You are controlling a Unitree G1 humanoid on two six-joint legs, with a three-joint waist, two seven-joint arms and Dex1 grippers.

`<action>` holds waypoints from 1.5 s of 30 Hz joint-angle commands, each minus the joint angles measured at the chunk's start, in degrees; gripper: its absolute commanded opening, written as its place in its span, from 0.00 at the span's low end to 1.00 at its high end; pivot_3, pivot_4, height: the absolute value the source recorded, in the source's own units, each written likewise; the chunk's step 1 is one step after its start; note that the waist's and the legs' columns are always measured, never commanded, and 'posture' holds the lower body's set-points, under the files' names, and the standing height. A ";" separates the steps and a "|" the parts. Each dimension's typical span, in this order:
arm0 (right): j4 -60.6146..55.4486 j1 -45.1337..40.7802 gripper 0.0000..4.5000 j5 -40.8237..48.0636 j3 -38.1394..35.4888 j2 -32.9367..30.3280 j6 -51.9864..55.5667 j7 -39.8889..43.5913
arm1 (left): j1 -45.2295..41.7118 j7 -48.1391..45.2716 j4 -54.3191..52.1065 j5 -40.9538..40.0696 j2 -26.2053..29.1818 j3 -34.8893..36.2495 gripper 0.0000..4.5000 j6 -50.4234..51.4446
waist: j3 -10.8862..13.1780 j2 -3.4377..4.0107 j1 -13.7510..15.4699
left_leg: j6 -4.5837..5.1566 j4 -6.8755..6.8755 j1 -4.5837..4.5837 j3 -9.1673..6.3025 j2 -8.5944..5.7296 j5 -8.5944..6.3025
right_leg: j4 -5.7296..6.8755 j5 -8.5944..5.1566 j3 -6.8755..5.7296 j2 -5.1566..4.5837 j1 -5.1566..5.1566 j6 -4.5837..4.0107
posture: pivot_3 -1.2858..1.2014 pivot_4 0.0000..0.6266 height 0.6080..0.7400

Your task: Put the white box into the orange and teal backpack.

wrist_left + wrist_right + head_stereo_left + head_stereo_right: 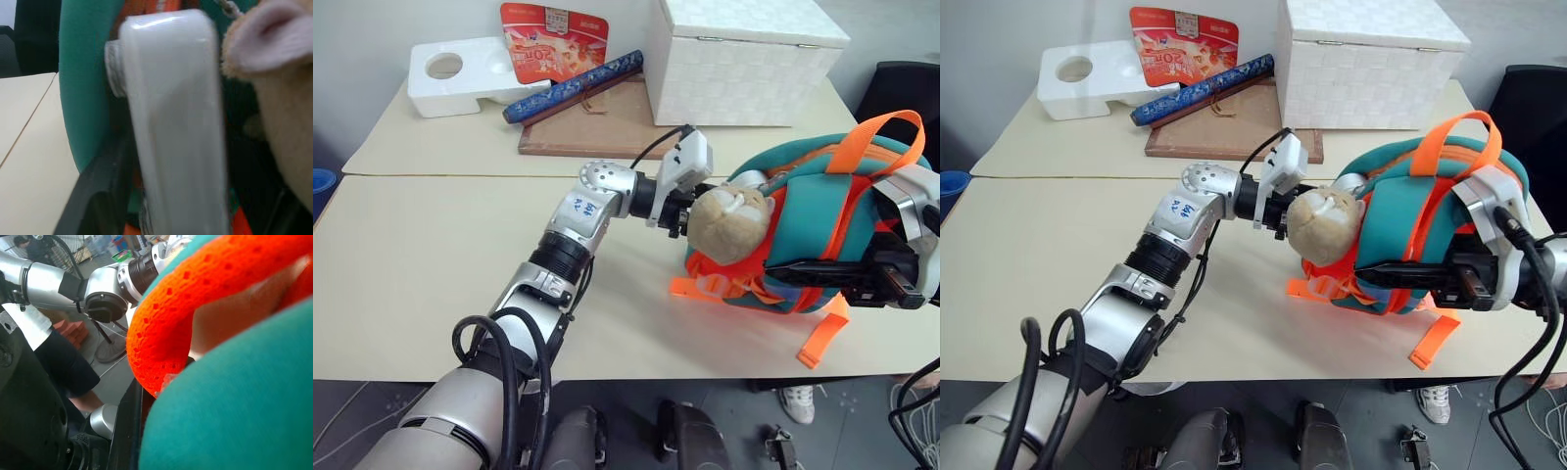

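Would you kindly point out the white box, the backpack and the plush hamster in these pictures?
white box [171,122], left wrist view, on its flat white face.
backpack [808,191], left eye view, on its teal front panel.
plush hamster [1324,223], right eye view, on its beige head.

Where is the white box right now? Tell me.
In the left wrist view, the white box sits between the left gripper's fingers, at the orange and teal backpack, beside its plush hamster.
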 commanded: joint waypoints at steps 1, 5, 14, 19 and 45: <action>-1.22 0.79 0.00 0.05 -1.08 0.39 -1.19 -0.52 | 1.06 -3.23 -8.12 -3.49 4.12 2.69 0.90 4.40 | 0.00 0.01 -0.25 | -0.04 -0.02 0.01 -0.02 0.02 0.02 | 0.03 -0.02 -0.02 0.01 -0.01 -0.04 | 0.52 0.24 1.00; -1.84 1.80 0.00 -0.16 -0.99 1.50 -1.85 -1.74 | 4.92 -5.02 -18.00 -8.19 11.80 6.41 0.99 13.29 | -0.01 0.01 -0.29 | -0.07 0.00 0.01 -0.03 0.01 0.03 | 0.07 -0.03 -0.04 0.00 0.00 -0.05 | 0.52 0.24 1.00; -2.02 2.31 0.00 0.17 -0.98 1.59 -1.80 -2.63 | 4.01 -2.14 -29.77 -21.45 16.91 13.29 0.99 31.12 | -0.01 0.01 0.75 | -0.02 0.11 -0.01 -0.20 -0.09 0.04 | 0.06 -0.02 -0.15 -0.10 0.16 -0.03 | 0.52 0.24 1.00; -2.07 1.80 0.00 0.83 -0.91 1.47 -1.27 -2.84 | 4.19 0.17 -30.34 -15.83 13.20 5.80 0.99 26.30 | -0.01 0.01 0.64 | 0.04 0.12 0.04 -0.28 -0.25 0.05 | -0.01 0.03 -0.22 -0.18 0.31 0.06 | 0.52 0.24 1.00; -3.95 22.13 0.00 1.34 -15.62 4.68 -3.56 -6.44 | -6.68 -8.98 4.63 -0.02 23.31 1.67 0.30 -1.34 | 0.00 0.01 0.47 | 0.08 -0.01 0.17 -0.07 -0.18 0.00 | -0.05 0.03 -0.55 -0.09 0.27 0.06 | 0.52 0.24 1.00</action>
